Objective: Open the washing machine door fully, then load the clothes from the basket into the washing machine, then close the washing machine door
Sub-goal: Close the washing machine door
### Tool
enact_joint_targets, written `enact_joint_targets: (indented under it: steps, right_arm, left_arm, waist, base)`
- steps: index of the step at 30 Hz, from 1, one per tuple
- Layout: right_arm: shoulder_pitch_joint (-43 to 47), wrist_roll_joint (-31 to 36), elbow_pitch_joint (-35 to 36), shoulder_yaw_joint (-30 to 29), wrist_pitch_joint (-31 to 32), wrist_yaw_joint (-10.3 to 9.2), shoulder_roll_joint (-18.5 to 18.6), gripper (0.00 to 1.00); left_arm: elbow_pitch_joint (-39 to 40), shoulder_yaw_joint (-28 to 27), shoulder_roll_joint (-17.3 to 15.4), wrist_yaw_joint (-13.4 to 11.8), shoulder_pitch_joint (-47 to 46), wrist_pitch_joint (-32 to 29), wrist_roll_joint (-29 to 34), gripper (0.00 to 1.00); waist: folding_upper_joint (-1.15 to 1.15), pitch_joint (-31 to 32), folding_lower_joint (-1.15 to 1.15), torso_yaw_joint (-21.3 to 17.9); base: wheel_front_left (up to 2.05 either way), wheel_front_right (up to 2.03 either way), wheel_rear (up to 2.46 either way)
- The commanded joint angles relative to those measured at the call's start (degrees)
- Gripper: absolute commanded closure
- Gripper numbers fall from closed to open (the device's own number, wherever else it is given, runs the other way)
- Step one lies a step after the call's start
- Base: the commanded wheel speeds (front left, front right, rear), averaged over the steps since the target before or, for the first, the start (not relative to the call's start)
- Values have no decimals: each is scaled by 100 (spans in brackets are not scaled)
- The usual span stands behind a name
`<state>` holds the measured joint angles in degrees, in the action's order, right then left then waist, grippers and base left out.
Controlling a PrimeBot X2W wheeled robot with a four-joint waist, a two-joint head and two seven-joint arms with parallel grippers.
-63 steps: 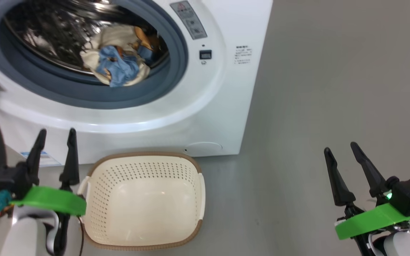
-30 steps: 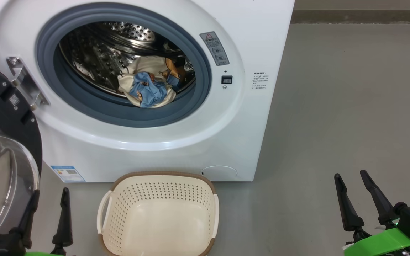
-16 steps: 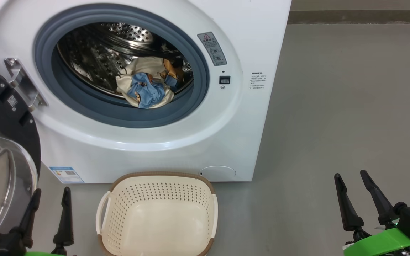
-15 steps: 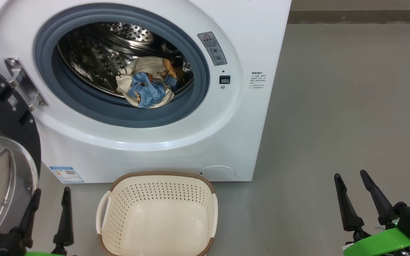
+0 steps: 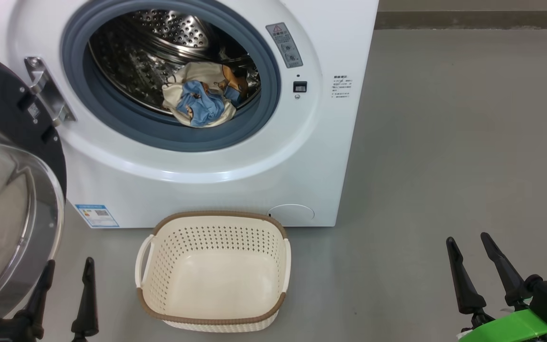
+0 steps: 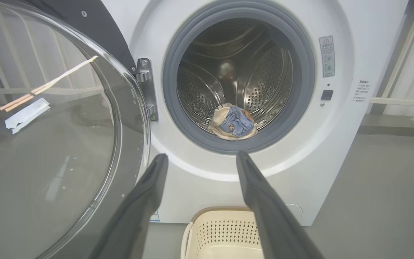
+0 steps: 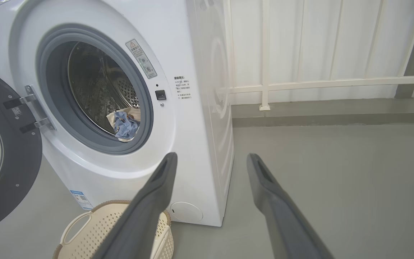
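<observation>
The white washing machine (image 5: 235, 156) stands in front of me with its round black door (image 5: 3, 142) swung open to the left, its clear glass dome facing out. The clothes (image 5: 204, 102), a cream and light blue bundle, lie inside the steel drum near the grey gasket. On the floor before the machine sits the cream basket (image 5: 214, 316), with nothing in it. My left gripper (image 5: 68, 266) is open at the lower left, just beside the door's lower rim. At the lower right my right gripper (image 5: 468, 240) hangs open over bare floor. The wrist views show the clothes (image 6: 234, 124) (image 7: 122, 126) in the drum.
Grey floor (image 5: 444, 142) spreads to the right of the machine. A white railing (image 7: 300, 84) and pale wall panels run behind and beside it. The open door (image 6: 49, 136) takes up the space left of the basket (image 6: 221, 233).
The head camera has lifted and pulled back, so the machine, door and basket now show more fully and lower. Both grippers stay open low down; clothes and basket lie unmoved.
</observation>
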<state>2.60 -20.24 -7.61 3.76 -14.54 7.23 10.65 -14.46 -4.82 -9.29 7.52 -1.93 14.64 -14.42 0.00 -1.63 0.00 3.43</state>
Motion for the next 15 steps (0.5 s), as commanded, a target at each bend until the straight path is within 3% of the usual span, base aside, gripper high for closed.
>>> enact_joint_targets:
  steps: [1,9,15]
  right_arm:
    - [-34,-4,124,99,-46,25,101,0]
    - [-4,-1,132,144,-46,25,116,0]
    - [30,-8,137,238,-46,25,166,0]
  left_arm:
    - [175,-170,-162,-3,-104,36,68,0]
    - [161,-116,-163,-3,-57,36,87,0]
    - [192,-155,-90,-3,5,36,79,0]
  waist:
    - [0,8,0,7]
    - [0,77,0,85]
    - [0,146,0,427]
  base:
    - [-43,43,0]
    - [-6,6,0]
    - [0,0,0]
